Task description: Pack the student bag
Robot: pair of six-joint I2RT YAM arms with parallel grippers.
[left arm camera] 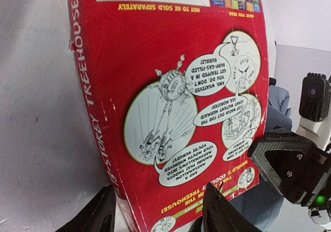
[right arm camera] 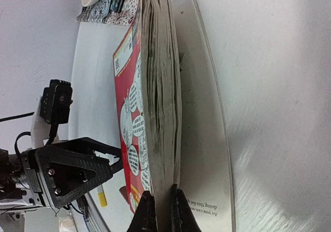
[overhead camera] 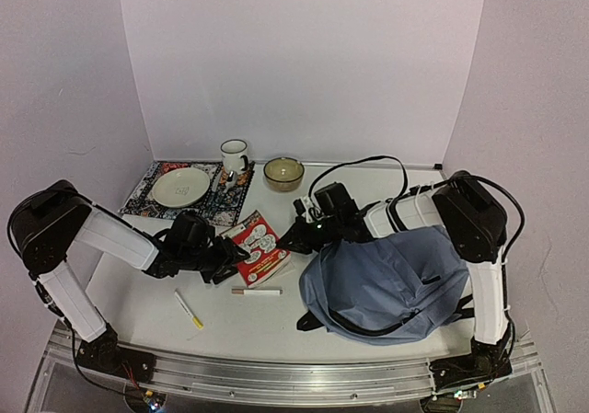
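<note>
White tabletop (overhead camera: 138, 293), lilac walls (overhead camera: 304, 63); left pincer (left arm camera: 158, 219) spread around red book (left arm camera: 155, 87), right pincer (right arm camera: 164, 211) pinching it.

Cover of the book (left arm camera: 170, 113): red card, glossy, scuffed white along the spine edge. Its page block: matt off-white paper with rough edges. The student bag (overhead camera: 386, 280): soft grey-blue cloth, matt, creased. The tabletop (overhead camera: 230, 326): white, smooth, faint sheen. The bowl (overhead camera: 283, 173): glazed, glossy.

A red paperback (overhead camera: 259, 245) lay between the left hand (overhead camera: 230, 258) and right hand (overhead camera: 291, 240). Nearer than the left hand lay a white pen (overhead camera: 257, 292) and a yellow-tipped marker (overhead camera: 189, 309); beyond it sat a plate (overhead camera: 181, 188) on a patterned placemat (overhead camera: 138, 201), a mug (overhead camera: 234, 156) and a bowl (overhead camera: 283, 173).
</note>
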